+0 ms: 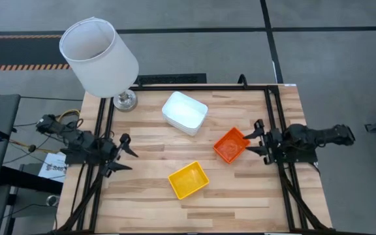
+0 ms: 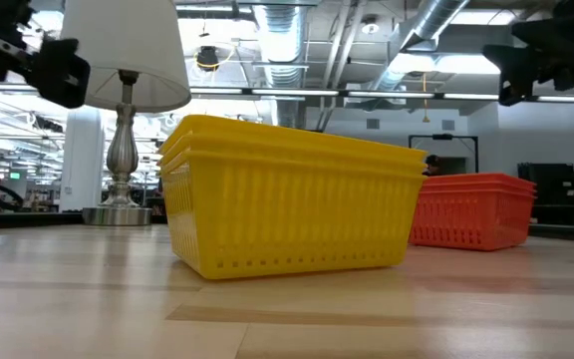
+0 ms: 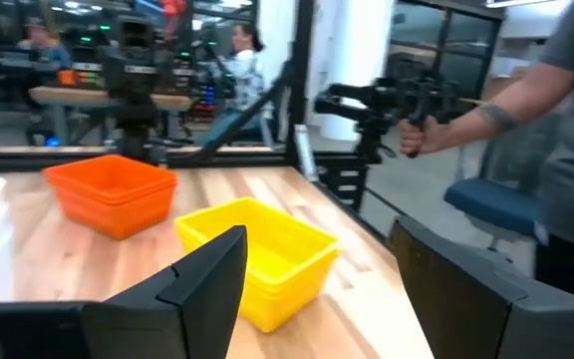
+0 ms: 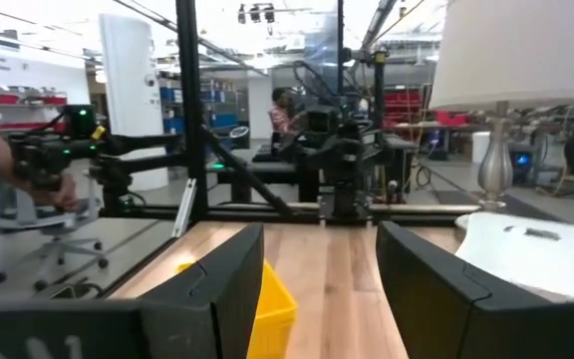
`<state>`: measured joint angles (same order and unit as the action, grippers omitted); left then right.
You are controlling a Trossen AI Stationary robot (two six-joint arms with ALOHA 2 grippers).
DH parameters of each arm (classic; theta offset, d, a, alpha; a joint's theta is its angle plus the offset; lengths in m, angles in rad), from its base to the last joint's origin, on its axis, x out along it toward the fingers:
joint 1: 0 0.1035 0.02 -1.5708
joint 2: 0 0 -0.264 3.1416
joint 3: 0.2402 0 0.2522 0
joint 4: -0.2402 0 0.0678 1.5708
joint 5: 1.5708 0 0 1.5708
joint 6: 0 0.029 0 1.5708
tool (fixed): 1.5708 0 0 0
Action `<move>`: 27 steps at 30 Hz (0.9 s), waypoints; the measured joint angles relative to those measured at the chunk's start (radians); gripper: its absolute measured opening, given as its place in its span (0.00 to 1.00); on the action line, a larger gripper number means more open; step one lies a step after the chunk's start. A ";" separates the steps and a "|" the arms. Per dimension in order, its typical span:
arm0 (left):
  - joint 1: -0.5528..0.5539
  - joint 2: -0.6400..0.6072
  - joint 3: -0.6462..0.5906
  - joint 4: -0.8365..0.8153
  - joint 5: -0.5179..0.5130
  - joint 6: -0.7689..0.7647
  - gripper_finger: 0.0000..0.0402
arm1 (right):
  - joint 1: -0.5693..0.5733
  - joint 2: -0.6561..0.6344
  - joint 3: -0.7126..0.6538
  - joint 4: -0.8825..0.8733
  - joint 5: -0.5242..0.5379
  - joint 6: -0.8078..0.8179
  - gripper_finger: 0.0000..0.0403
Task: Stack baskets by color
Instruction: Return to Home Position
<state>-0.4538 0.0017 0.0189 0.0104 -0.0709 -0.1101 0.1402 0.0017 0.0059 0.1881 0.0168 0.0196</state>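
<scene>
orange baskets (image 1: 231, 145) just beside wide-spread right gripper (image 1: 256, 138)

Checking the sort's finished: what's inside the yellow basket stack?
From above, the yellow basket stack shows only its top basket's bare floor. The lower baskets' insides are covered. The left tool and right tool wait aside.

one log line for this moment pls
white stack beside lamp | orange stack by right hand | yellow stack alone | left hand open, empty | right hand open, empty
</scene>
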 joint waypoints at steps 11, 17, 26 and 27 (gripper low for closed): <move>0.165 0.000 0.001 -0.010 0.086 -0.026 0.61 | -0.071 0.000 -0.001 -0.020 -0.041 -0.008 0.54; 0.188 0.000 0.002 -0.009 0.025 -0.005 0.61 | -0.078 0.000 -0.001 -0.028 -0.041 0.006 0.54; 0.187 0.002 0.002 -0.009 0.021 -0.097 0.61 | -0.077 0.000 -0.001 -0.031 -0.041 0.006 0.54; 0.187 0.002 0.002 -0.009 0.021 -0.101 0.61 | -0.077 0.000 -0.001 -0.037 -0.040 0.007 0.54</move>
<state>-0.2665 0.0040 0.0204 0.0014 -0.0498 -0.2109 0.0628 0.0017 0.0046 0.1506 -0.0236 0.0263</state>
